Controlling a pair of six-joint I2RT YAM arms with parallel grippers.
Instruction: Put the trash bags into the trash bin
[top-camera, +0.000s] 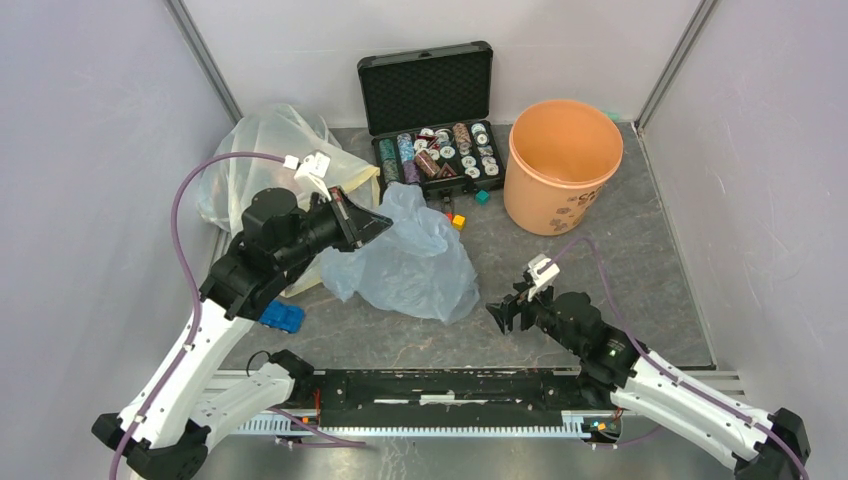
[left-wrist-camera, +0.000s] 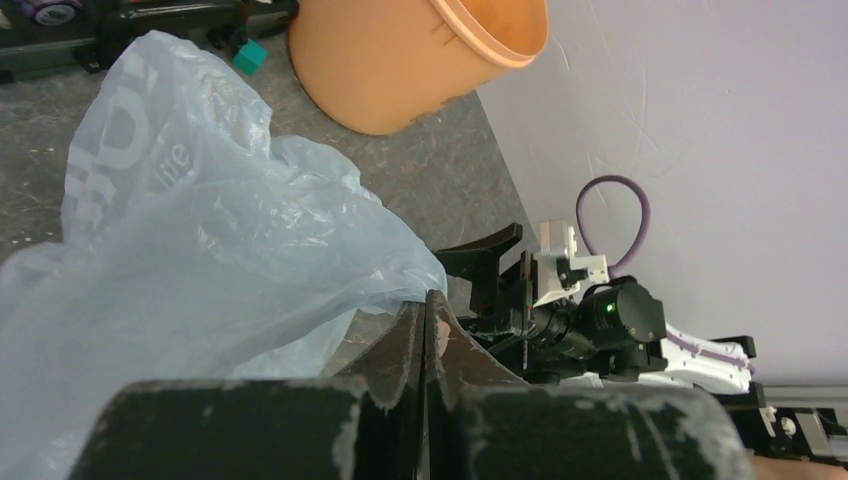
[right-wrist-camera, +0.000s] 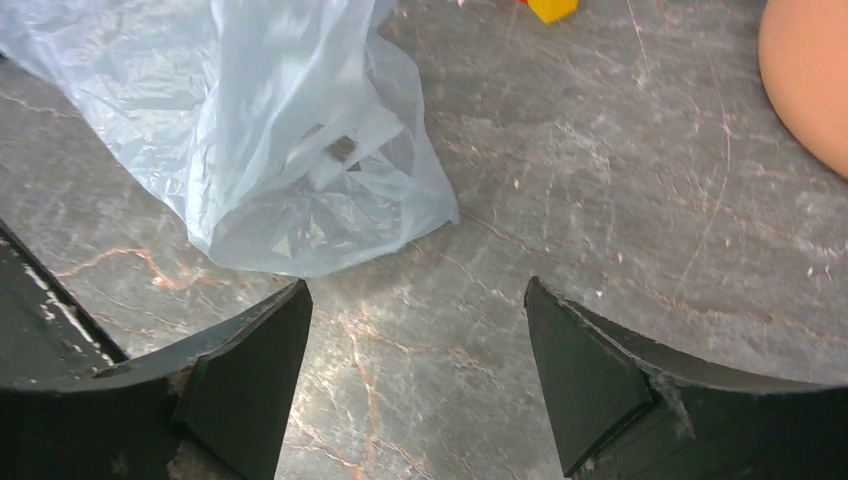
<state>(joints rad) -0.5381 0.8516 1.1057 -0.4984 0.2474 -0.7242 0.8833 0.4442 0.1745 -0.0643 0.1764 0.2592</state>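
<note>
Left wrist view: the left gripper (left-wrist-camera: 427, 335) has its jaws pressed together on an edge of the bag (left-wrist-camera: 200, 250), a thin, crinkled, pale blue, see-through sheet draped from there onto the table (top-camera: 645, 290). The right gripper (right-wrist-camera: 418, 350) is spread wide and empty, just short of the bag's near corner. The orange bin (top-camera: 565, 165) stands upright beyond the bag, apart from it.

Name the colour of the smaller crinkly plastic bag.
Pale translucent blue bag; right wrist view best.
</note>
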